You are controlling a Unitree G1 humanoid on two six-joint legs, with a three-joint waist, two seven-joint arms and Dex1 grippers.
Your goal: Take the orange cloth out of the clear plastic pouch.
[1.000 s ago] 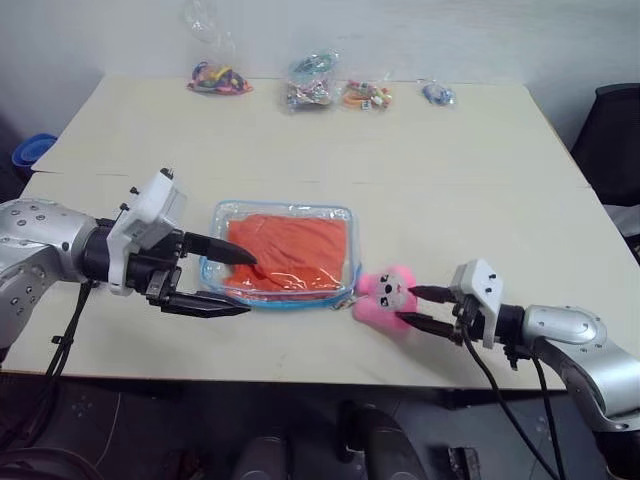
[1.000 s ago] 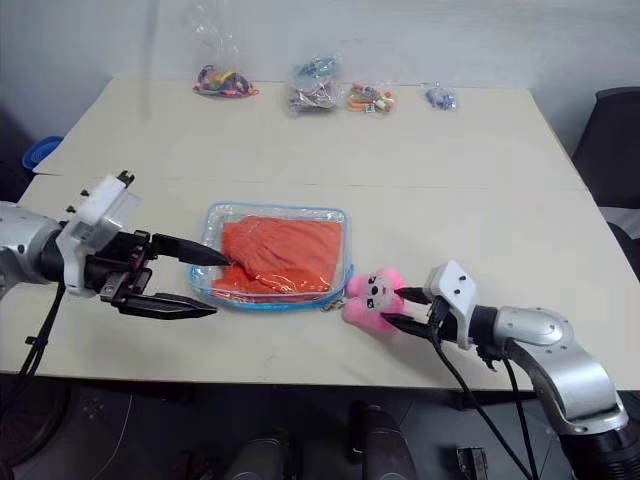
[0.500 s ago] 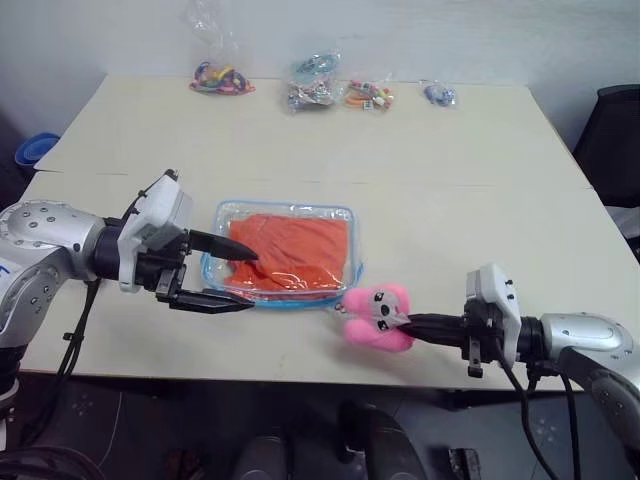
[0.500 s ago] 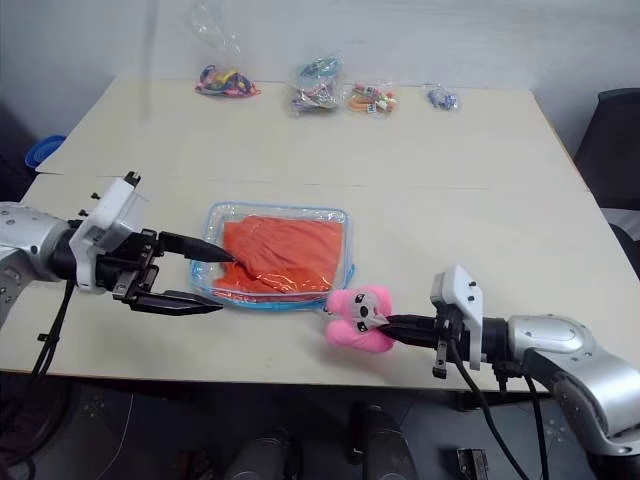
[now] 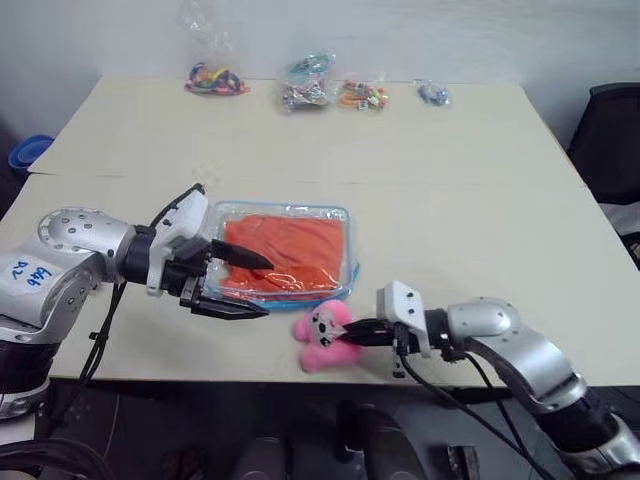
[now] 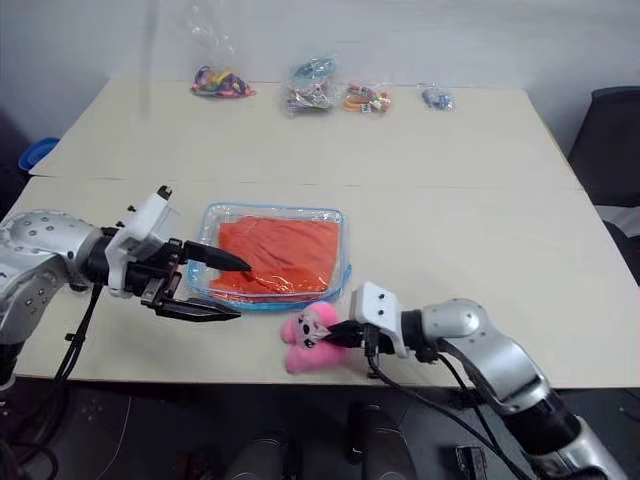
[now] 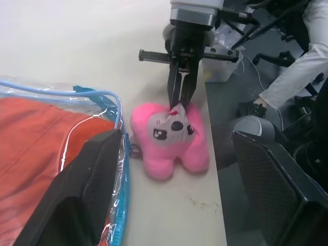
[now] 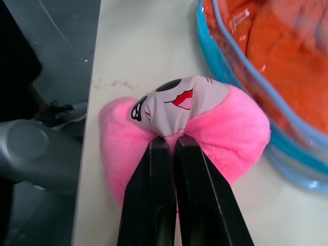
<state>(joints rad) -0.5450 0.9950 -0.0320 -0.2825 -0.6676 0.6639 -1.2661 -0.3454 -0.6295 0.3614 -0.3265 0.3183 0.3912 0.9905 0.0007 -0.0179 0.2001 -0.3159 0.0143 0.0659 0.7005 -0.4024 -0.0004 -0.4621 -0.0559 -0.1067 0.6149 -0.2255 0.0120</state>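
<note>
The table [image 5: 470,180] is pale and wide. At its far edge, well apart from the work, lie four small bags of trinkets [image 5: 318,85] in a row. A blue bowl [image 5: 22,157] sits off the table's left side and a dark chair [image 5: 612,140] off its right.

The pouch [image 5: 283,255] lies flat near the front edge, and the cloth [image 5: 288,250] is inside it, filling most of it. The left gripper [image 5: 243,285] sits at the pouch's left end with its fingers spread wide, one above the plastic and one low beside the front edge, holding nothing. Those fingers and the plastic over the cloth are all that lie between the gripper and the cloth.

The pink plush toy [image 5: 323,335] lies near the pouch's front right corner, close to the table's front edge. The right gripper [image 8: 171,148] has its fingers pinched tight on the toy's face.

A second ago the toy sat further right, beyond the pouch's right corner, with the right fingers apart around it; since then they have closed and drawn it leftward along the front edge. The pouch and cloth have stayed put
</note>
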